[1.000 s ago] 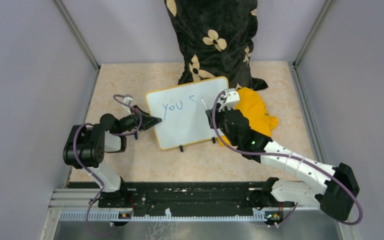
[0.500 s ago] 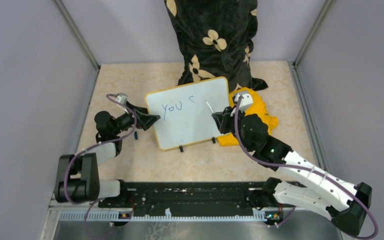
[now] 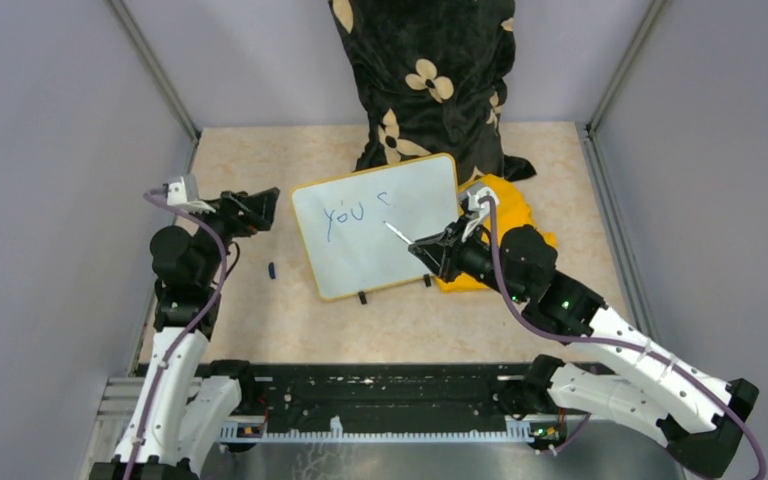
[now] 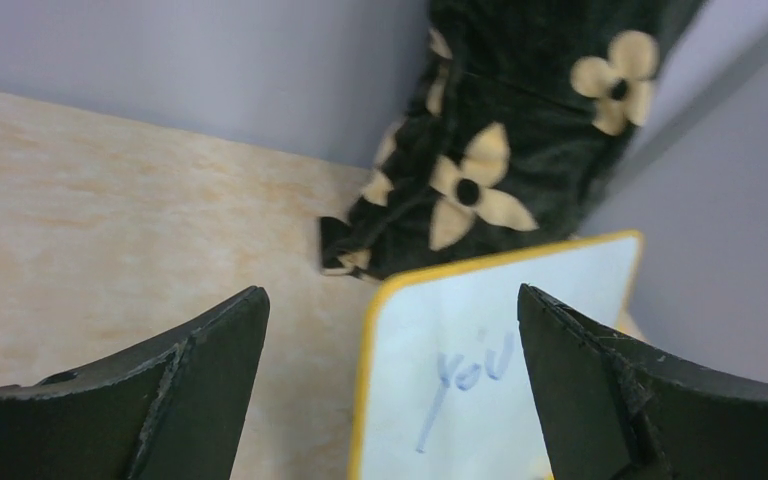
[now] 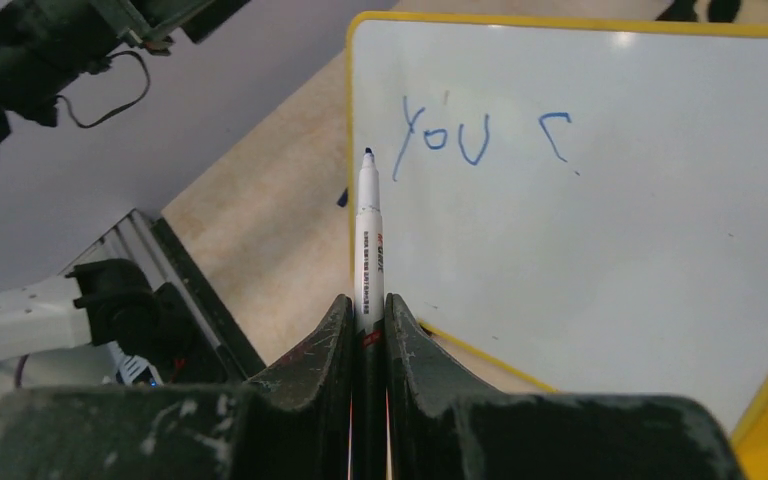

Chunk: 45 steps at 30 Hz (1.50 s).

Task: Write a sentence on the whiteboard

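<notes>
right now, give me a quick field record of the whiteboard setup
whiteboard: propped up on the table, yellow frame
sentence: blue "you" plus one started stroke, unfinished
marker: clamped in the right gripper, tip over the board, contact unclear
left gripper: open, empty, off the board's left edge
yellow cloth: beside the board's right edge
small dark object: on the table, left of the board

Top cam sits high behind the arm bases, looking down on the whole tabletop (image 3: 290,310). Left wrist cam is raised, peeking out between the left fingers (image 4: 190,400) toward the back wall (image 4: 160,60), whiteboard (image 4: 460,315) corner close by. Right wrist cam stares along the right fingers (image 5: 310,370) and marker (image 5: 368,230), close over the board. All three catch the whiteboard's "you" corner.
</notes>
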Available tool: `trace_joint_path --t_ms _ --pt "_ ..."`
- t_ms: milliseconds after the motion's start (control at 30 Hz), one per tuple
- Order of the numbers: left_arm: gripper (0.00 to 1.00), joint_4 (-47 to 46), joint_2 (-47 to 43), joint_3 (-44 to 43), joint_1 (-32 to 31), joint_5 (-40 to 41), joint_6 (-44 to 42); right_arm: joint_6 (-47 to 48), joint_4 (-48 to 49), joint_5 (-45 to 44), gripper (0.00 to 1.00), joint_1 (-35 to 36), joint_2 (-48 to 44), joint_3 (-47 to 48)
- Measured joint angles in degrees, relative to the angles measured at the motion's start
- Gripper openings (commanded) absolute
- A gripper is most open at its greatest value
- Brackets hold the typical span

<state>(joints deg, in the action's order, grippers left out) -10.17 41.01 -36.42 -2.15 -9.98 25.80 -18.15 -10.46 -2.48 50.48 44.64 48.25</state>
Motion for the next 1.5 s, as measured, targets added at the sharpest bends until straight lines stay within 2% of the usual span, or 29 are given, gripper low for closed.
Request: trace_joint_path --t_ms 133,267,467,633,800,1033,1300,1433,1500 --pt "0.99 -6.56 -0.83 2.29 -1.07 -11.82 6.84 0.02 0.52 6.27 0.00 0.00 -0.04 1.42" --pt "0.99 -22.08 2.19 6.01 -3.15 -26.34 17.97 -1.25 1.92 10.88 0.00 0.00 -0.44 1.25" --pt "0.99 -43.71 4.59 9.77 -8.87 -36.81 30.71 -5.62 9.42 15.96 0.00 0.00 -1.29 -1.55" --pt "0.99 -51.01 7.78 8.81 -13.25 -43.08 33.57 -7.23 12.92 19.41 0.00 0.00 0.68 -1.73" --pt "0.99 -51.39 11.96 5.27 -15.50 -48.72 33.75 -6.21 11.19 23.04 0.00 0.02 4.68 0.28" --pt "0.96 -44.30 12.35 1.33 -18.36 -52.50 27.63 -3.50 6.56 26.99 0.00 0.00 7.26 4.28" --pt "0.78 -37.27 12.35 0.24 -20.59 -54.97 22.47 -1.92 4.79 29.90 0.00 0.00 8.15 6.32" --pt "0.56 -35.28 12.46 -0.83 -20.85 -55.69 21.31 -1.75 4.63 30.45 0.00 0.00 8.63 6.32" --pt "0.51 -34.75 12.63 -1.60 -21.00 -55.98 21.00 -1.55 4.61 30.67 0.00 0.00 8.76 6.32"
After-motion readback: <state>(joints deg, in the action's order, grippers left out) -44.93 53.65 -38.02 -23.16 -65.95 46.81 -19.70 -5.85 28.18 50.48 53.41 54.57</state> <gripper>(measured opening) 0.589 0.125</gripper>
